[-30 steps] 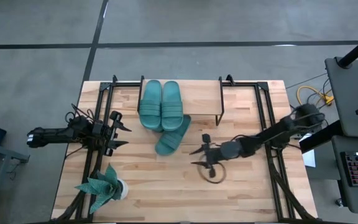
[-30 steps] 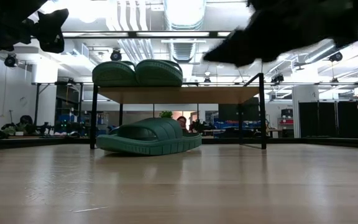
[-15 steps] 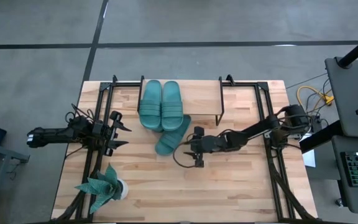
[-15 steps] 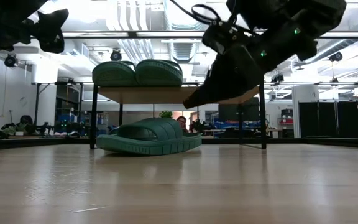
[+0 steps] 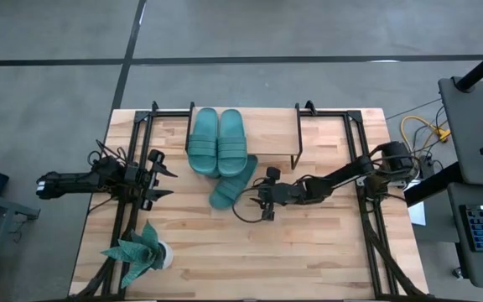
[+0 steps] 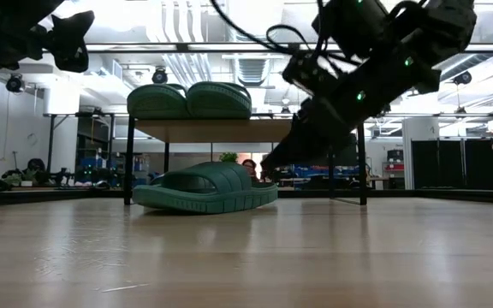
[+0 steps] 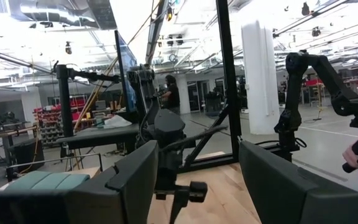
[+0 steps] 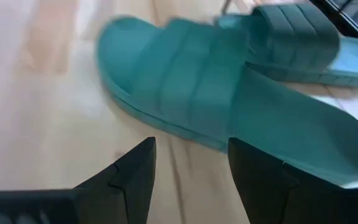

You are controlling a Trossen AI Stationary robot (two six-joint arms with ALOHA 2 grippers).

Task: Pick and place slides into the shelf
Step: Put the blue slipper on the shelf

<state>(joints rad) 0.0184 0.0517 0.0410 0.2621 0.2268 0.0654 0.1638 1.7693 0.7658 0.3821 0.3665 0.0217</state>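
At the middle of the table, my right gripper [image 5: 261, 200] is hanging just beside the loose slide [image 5: 233, 182], its fingers [image 8: 133, 172] standing apart with nothing between them. The slide is lying flat on the wood toward the left arm's side of that gripper, partly tucked under the front edge of the shelf [image 5: 271, 134]. Its long axis is running on a diagonal, toe end out toward the front of the table, heel end in under the shelf. In the right wrist view the ribbed strap [image 8: 197, 93] is sitting straight ahead of the open fingers, so I am judging a short forward reach as all the coming move needs.

The right arm is plainly the nearer one. My left gripper [image 5: 159, 179] is waiting well apart at the left edge of the table, fingers likewise spread and empty (a potted plant [image 5: 141, 252] is standing near it).

Two more slides [image 5: 217, 140] are resting side by side on the shelf top, touching. A fourth I am not making out for certain.

The slides are looking like soft matte rubber, teal-green, with rounded soles and wide grooved straps. The shelf is showing a light wood plank on thin black wire legs.
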